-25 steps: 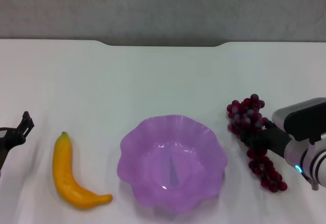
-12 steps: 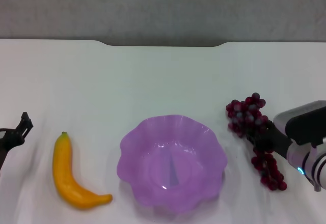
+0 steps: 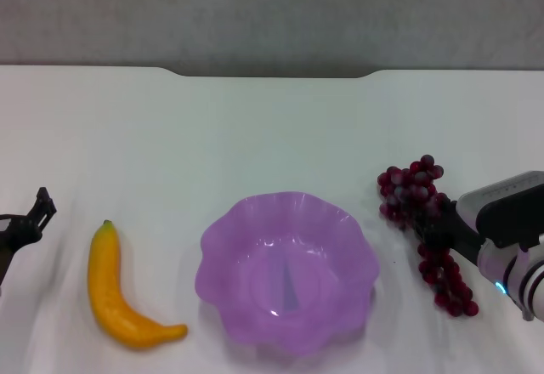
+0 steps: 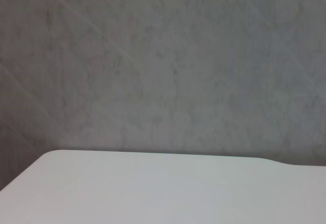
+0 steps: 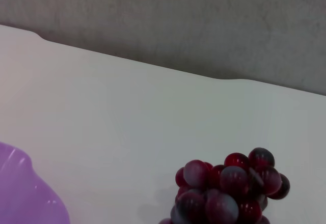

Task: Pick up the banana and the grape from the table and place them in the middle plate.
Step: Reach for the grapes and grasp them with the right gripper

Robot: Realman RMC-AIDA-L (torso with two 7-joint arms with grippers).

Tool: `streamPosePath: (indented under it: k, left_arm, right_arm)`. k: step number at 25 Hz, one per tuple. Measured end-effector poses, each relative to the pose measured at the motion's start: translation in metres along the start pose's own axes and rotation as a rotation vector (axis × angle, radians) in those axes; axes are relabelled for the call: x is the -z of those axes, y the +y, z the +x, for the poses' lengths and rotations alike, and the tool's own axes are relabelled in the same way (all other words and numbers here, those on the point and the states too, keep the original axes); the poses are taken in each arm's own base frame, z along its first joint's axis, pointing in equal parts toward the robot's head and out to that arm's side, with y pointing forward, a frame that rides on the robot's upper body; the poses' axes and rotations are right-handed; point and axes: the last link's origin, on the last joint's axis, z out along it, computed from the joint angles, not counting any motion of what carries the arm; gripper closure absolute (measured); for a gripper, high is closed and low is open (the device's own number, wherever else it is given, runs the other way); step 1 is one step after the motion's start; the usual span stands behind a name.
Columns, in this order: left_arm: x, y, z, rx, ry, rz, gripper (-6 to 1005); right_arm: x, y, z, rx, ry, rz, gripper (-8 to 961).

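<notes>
Head view: dark red-purple grape (image 3: 421, 208) bunch

- Our right gripper (image 3: 435, 226) has dark, nearly black fingers on a boxy black body.
- Behind it, our right arm (image 3: 518, 268) wears a smooth white-grey shell with rounded edges, ringed by black bands at the wrist.
- A small blue light glows on that white shell.
- Our left gripper (image 3: 30, 219) is black, thin and angular, with pointed tips.
</notes>
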Motion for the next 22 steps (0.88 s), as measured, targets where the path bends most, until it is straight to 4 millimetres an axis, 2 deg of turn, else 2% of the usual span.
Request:
streamPosePath:
  k: [12, 22]
  left_arm:
    - [0.0005, -0.0008, -0.0006, 0.002, -0.002, 0.003, 117]
    - [0.0005, -0.0009, -0.0002, 0.003, 0.001, 0.004, 117]
  right_arm:
    - [0.0, -0.0003, 0.0002, 0.0, 0.0, 0.001, 578]
    - [0.0003, -0.0004, 0.0007, -0.001, 0.001, 0.002, 588]
